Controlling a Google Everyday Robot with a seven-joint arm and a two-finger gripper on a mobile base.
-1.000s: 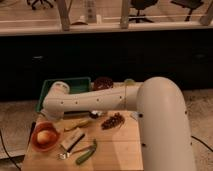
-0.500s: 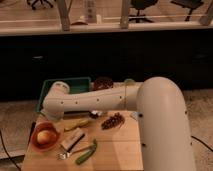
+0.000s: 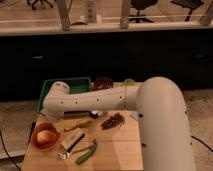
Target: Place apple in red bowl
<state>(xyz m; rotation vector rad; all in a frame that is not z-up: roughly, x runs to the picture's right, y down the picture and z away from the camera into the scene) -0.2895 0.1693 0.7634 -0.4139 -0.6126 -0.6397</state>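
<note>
Although the white arm [image 3: 100, 102] stretches across the wooden table [image 3: 115, 150], its gripper [image 3: 50, 117] ends near the red bowl [image 3: 36, 144], fingers hidden. Inside that bowl sits the apple [image 3: 44, 137], so placing looks done and only withdrawal remains.

Wooden table [image 3: 115, 150]: red bowl [image 3: 35, 145] at left edge, apple [image 3: 45, 136] resting inside. White arm [image 3: 95, 102] reaches left across table; gripper [image 3: 54, 116] low beside bowl's upper right rim. Banana [image 3: 76, 123] under arm. Grape bunch [image 3: 113, 120] centre. Green tray [image 3: 77, 85] and brownish bowl [image 3: 103, 82] behind. Green vegetable [image 3: 86, 152] near front edge.
</note>
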